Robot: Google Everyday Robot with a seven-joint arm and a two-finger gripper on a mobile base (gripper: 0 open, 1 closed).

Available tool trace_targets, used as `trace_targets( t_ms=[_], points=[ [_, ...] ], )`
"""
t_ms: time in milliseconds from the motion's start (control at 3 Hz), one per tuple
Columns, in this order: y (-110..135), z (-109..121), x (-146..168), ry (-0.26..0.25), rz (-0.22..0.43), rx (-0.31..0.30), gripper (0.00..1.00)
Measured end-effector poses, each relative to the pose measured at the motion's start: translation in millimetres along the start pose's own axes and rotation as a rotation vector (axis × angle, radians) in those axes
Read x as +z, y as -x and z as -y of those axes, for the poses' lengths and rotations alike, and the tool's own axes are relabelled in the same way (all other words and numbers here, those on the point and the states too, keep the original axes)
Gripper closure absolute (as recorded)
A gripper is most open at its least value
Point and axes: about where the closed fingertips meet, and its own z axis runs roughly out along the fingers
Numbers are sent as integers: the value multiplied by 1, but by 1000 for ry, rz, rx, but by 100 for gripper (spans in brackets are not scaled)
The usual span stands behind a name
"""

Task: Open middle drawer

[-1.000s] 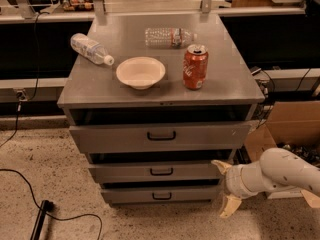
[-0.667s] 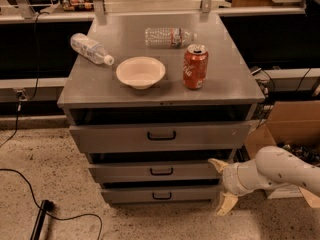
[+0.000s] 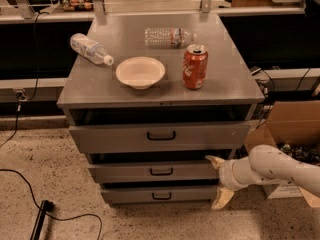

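Observation:
The middle drawer (image 3: 155, 172) is the second of three gray drawers in the metal cabinet, with a small black pull handle (image 3: 161, 172). It stands slightly out from the cabinet, less far than the top drawer (image 3: 160, 136). My gripper (image 3: 219, 183) is at the drawer's right end, on a white arm coming from the right. Its two cream fingers are spread apart: the upper fingertip (image 3: 215, 160) at the drawer front's top right corner, the lower one (image 3: 222, 198) down by the bottom drawer (image 3: 160, 195). It holds nothing.
On the cabinet top (image 3: 100, 86) stand a white bowl (image 3: 140, 72) and a red soda can (image 3: 195, 67), with two plastic bottles lying down (image 3: 90, 49) (image 3: 169, 36). A cardboard box (image 3: 290, 129) sits to the right. A black cable (image 3: 65, 216) runs over the floor at left.
My gripper and arm have moved a little left, closer to the right end of the middle drawer. The drawers have not moved.

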Motion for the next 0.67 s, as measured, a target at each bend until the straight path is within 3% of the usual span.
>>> trace_targets(
  t_ms=[667],
  points=[
    [-27,31,28,-11,2,-4,0]
  ],
)
